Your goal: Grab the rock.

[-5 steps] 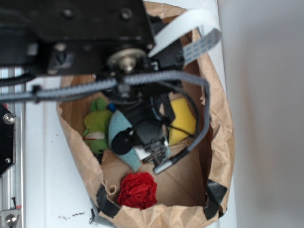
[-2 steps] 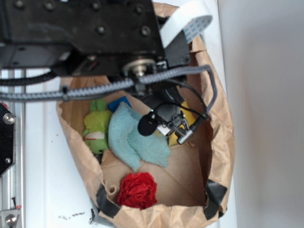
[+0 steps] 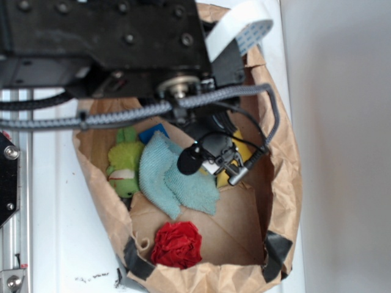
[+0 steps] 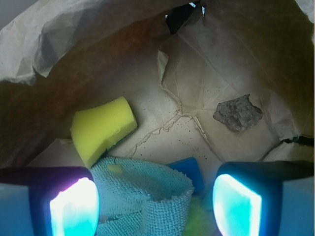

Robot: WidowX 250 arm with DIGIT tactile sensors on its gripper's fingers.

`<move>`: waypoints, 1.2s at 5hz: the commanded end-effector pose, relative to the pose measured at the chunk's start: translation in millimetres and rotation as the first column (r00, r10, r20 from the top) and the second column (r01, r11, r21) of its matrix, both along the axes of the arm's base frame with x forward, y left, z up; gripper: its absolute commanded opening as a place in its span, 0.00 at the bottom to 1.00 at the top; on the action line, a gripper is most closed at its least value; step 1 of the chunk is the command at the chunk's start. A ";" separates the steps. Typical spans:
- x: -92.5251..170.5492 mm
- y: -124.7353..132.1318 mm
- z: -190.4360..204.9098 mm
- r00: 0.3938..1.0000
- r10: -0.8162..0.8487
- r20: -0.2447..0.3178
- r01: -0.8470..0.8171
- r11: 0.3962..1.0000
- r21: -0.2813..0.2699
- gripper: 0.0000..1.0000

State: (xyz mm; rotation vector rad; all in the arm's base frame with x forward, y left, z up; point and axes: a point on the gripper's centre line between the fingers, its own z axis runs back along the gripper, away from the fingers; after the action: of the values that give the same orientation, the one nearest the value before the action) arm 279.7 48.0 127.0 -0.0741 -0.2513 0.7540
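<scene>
Bag: the brown paper bag [image 3: 284,183] fills the middle of the exterior view, and in the wrist view its creased floor [image 4: 197,88] fills most of the frame.
Arm: compared with one second ago, the arm has moved toward the upper right of the exterior view; in the last 0.4 s it did not move at all.
Cloth: the blue cloth [image 3: 174,180] was half covered by the gripper before, now it lies open to view, left of centre.
Sponge: the yellow sponge [image 4: 101,128] is at centre left in the wrist view; in the exterior view the gripper now covers most of it.
Ball: the red ball [image 3: 177,244] is at the lower centre, unchanged.
Gripper: the gripper [image 4: 155,204] has its fingers spread wide apart, with nothing between them, at the lower edge of the wrist view.
Rock: the rock [image 4: 237,113] lies on the bag floor at the right of the wrist view, alone, well apart from the sponge; it is hidden in the exterior view.
Meaning: the move brought the rock into sight, but it is off to the right of the fingers, so I judge the gripper must shift that way and then descend.
</scene>
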 end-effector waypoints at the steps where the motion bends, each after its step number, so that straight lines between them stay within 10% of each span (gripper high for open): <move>1: -37.0 13.6 -15.9 0.899 0.438 -0.011 -0.438 0.898 0.037 1.00; 6: 12.7 36.2 -39.0 0.802 0.595 0.054 -0.597 0.801 0.046 1.00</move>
State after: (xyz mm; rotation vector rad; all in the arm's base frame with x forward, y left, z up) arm 293.7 80.5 73.9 0.0684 -0.3015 1.3582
